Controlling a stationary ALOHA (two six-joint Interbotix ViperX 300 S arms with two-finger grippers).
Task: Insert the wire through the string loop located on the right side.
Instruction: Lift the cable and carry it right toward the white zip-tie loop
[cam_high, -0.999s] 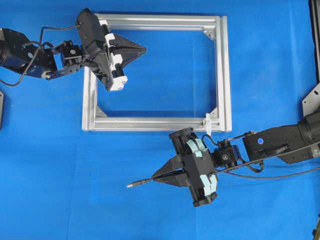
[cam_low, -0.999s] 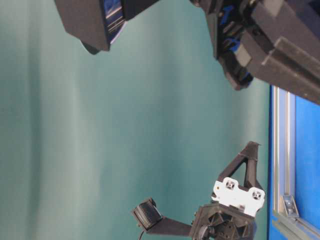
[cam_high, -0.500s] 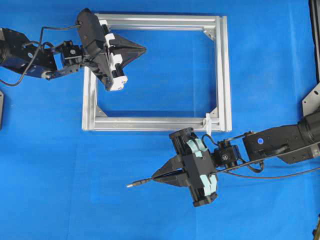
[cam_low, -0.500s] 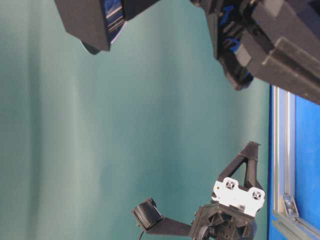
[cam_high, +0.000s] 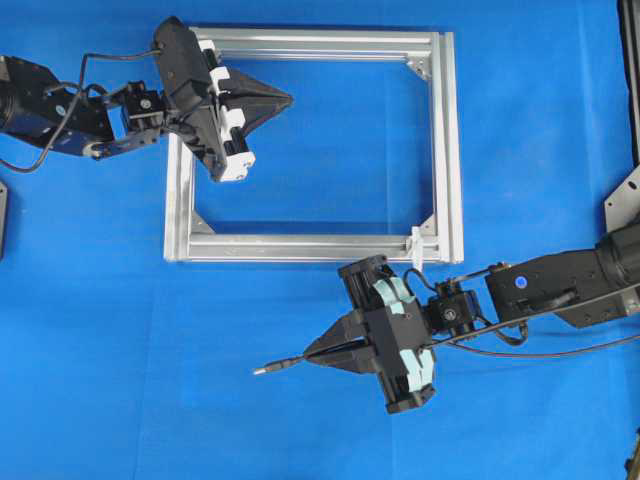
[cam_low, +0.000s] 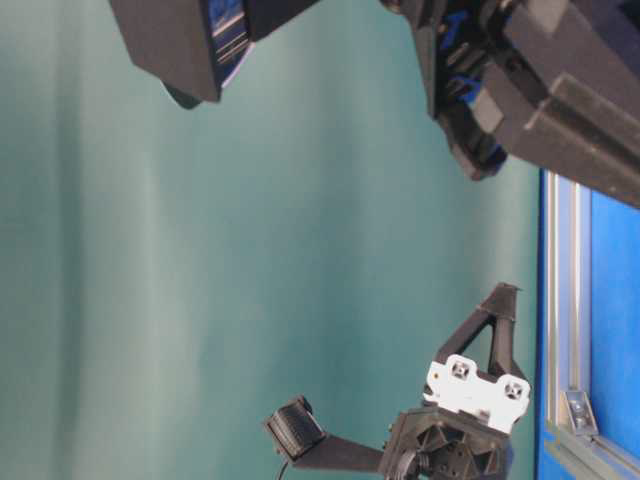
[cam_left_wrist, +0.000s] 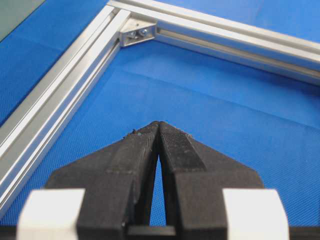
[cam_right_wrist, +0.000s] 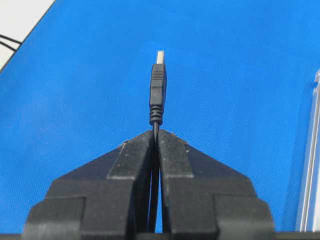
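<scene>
My right gripper is shut on the thin black wire, just behind its plug. The plug with its silver tip sticks out ahead of the jaws and points left over the blue mat. The small white string loop stands on the near bar of the aluminium frame at its right end, up and to the right of that gripper and apart from it. My left gripper hovers inside the frame's upper left corner, shut and empty.
A blue mat covers the table. The frame's corner bracket lies ahead of the left gripper. A frame bar runs along the right edge of the right wrist view. Grey metal fixtures stand at the table's right edge.
</scene>
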